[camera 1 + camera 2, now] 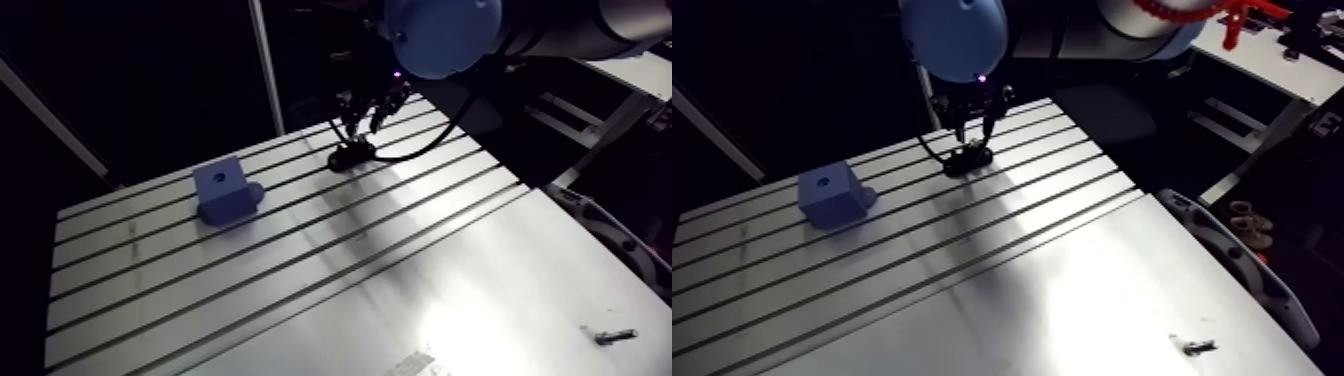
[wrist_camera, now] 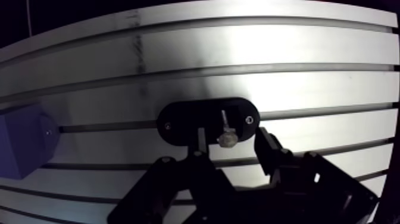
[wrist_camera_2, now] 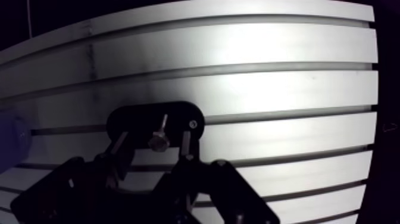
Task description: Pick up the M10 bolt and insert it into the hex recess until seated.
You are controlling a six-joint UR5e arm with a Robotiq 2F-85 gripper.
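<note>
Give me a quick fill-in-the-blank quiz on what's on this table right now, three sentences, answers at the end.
1. The bolt rests on an oval holder whose colour is ___.
2. The bolt sits ___ the two fingers of the open gripper.
3. The block with a hole in it is coloured ___.
Missing words: black; between; blue.

Black oval plate (image 3: 178, 116) lies on slotted tabletop (image 3: 268, 89). Bolt (image 3: 159, 136) on plate, head toward tool (image 3: 153, 143). Tool fingers (image 3: 186, 143) apart, flanking bolt over plate, gaps either side. Blue block (image 3: 9, 146) beside plate, well apart
</note>
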